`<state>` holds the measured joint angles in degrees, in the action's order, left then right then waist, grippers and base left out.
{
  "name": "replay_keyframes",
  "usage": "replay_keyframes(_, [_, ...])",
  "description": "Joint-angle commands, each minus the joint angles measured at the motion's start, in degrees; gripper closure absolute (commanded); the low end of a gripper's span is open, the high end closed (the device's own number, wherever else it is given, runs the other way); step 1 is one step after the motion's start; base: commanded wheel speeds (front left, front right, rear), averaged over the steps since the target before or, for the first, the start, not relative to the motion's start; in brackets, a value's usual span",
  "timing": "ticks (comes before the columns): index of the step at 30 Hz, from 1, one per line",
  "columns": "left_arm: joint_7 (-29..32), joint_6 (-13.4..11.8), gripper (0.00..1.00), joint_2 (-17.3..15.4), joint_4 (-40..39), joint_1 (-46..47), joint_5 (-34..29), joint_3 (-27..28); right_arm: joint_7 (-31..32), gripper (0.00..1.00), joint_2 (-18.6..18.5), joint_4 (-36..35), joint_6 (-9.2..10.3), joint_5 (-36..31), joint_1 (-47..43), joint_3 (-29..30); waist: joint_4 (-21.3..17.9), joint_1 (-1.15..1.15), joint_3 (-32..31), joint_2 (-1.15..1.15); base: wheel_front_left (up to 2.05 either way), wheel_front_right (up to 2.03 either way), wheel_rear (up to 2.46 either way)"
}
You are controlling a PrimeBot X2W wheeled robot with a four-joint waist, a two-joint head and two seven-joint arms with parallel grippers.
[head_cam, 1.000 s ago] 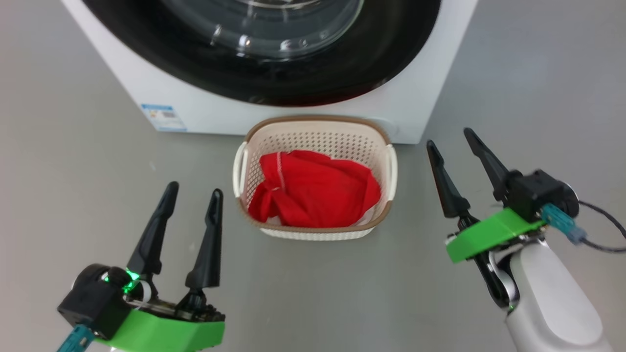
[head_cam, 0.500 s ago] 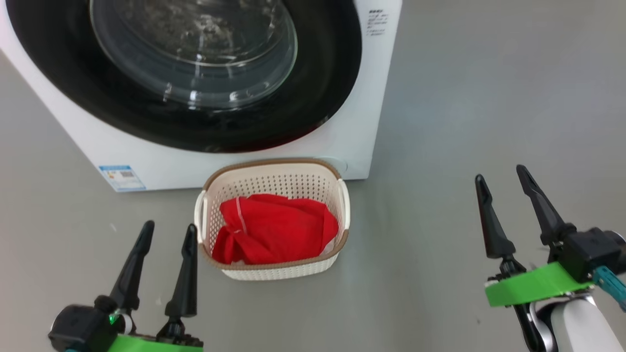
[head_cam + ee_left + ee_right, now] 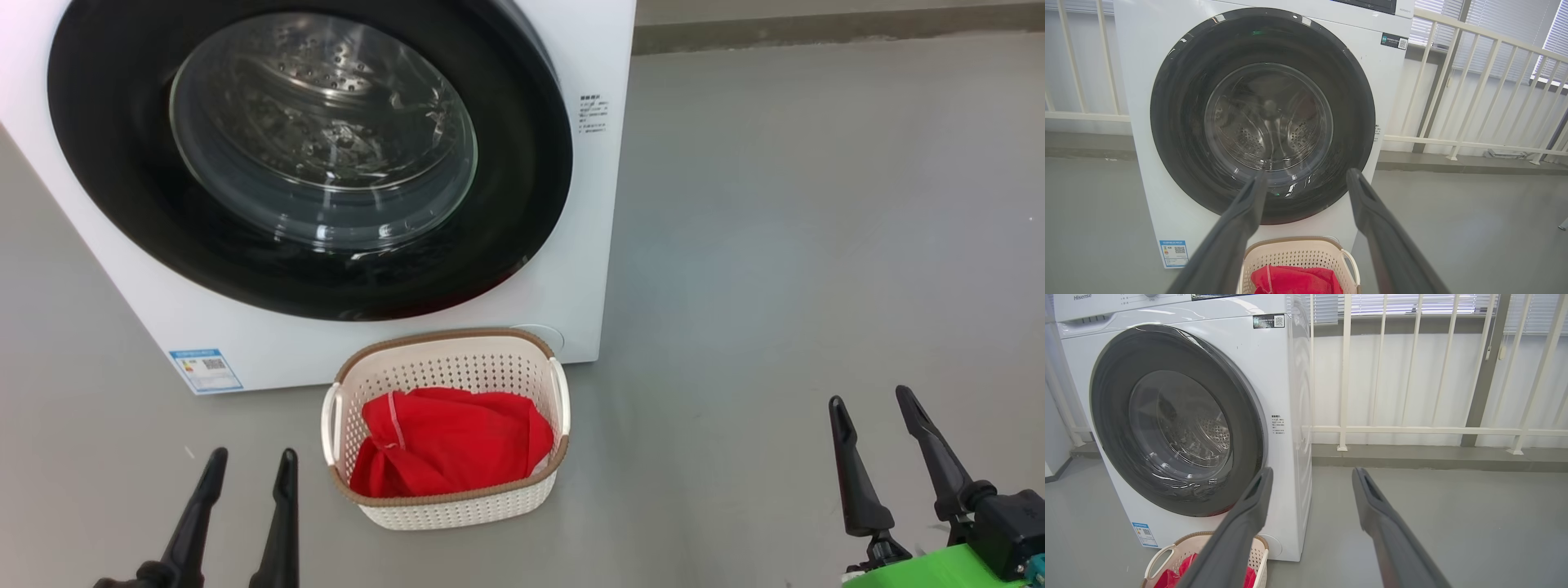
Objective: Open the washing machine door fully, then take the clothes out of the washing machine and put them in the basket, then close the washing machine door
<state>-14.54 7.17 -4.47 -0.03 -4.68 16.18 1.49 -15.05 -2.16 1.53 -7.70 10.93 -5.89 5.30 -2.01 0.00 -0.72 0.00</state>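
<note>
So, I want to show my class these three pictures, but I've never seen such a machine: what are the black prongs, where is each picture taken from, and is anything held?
This is a wheeled robot with two arms, each ending in a gripper with two long dark fingers. One picture comes from a camera on its head, looking down: the left gripper is at the lower left, the right gripper at the lower right. The other two come from wrist cameras looking along each gripper's own fingers. Both grippers are open and hold nothing. On the grey floor stands a white washing machine, its round door shut. In front sits a cream basket with red clothes inside.
</note>
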Motion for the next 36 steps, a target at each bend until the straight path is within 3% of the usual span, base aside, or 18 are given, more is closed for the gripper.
replay_keyframes(1, [-0.5, 0.3, 0.00, -0.7, -1.5, 0.7, -0.7, 2.2, 0.0, 0.00, -0.7, -1.9, 0.21, 0.7, 0.8, -0.9, -0.4, 0.00, -0.6, 0.00, 0.00, 0.00, 0.00])
replay_keyframes(22, [-0.5, 0.2, 0.00, -0.6, 1.4, -0.9, -0.1, 3.3, 0.0, 0.00, -0.7, -0.1, 0.21, 0.4, -1.0, -3.1, -0.6, 0.00, -2.4, 0.00, 0.00, 0.00, 0.00])
replay_keyframes(23, [0.0, 0.0, 1.00, 0.0, 2.7, -2.1, -0.2, 1.4, 0.0, 1.00, 0.1, 1.1, 0.00, -0.2, -1.8, -1.8, -0.6, 0.00, -2.4, 0.00, 0.00, 0.00, 0.00])
replay_keyframes(36, [0.9, -0.1, 1.00, 2.5, 11.3, -3.6, 1.2, 0.3, 0.3, 1.00, 1.3, 10.3, -0.02, 1.3, -4.7, -2.5, -0.5, 0.01, -2.4, 0.00, 0.00, 0.00, 0.00])
